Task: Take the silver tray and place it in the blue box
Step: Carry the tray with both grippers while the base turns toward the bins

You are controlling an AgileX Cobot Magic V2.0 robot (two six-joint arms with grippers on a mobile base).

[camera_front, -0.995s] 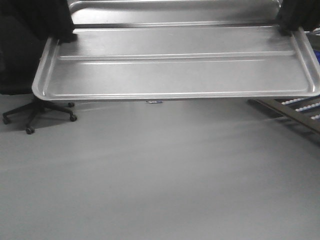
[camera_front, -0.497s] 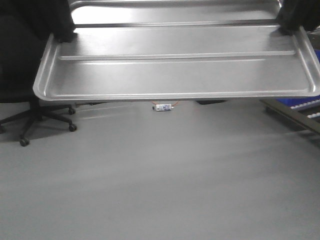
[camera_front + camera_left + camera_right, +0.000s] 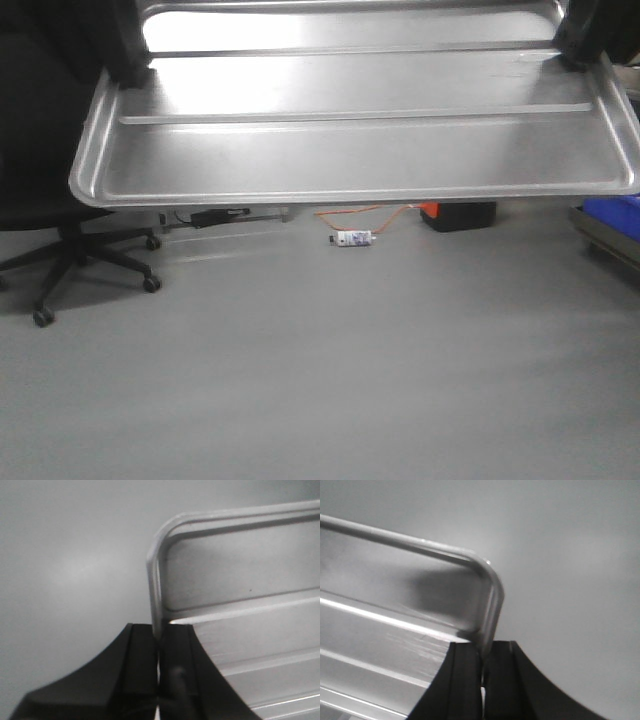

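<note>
With the black left gripper (image 3: pixel 159 634), pinches the left short rim of the shiny rectangular silver metal tray (image 3: pixel 240 580) just behind a rounded corner, fingers drawn almost together with only the thin rim wall between them. Does the same on the opposite short side with the black right gripper (image 3: pixel 481 649): a narrow slit, the raised rim clamped in it, close beside the other rounded corner. Holds the tray in the air across the upper half of the front view, long side toward the camera, hollow side up, spanning nearly the full width from the dark gripper shape at the upper left to the one at the upper right. Shows two long raised ribs running left to right along the tray's floor, a shallow rim all round, and strong glare toward the upper left. Keeps it well clear of the smooth pale grey floor (image 3: pixel 320 380) underneath. Below the tray's front edge, on that floor: a black office chair base with castors (image 3: pixel 85 262) at the left edge, a small white cylindrical part on an orange wire (image 3: pixel 352 238) near the centre, and an orange-and-black block (image 3: pixel 457 214) just right of it. At the right edge, under the tray's corner, a bright blue patch (image 3: pixel 615 215), cut off by the frame; too little on show to tell what it belongs to.
</note>
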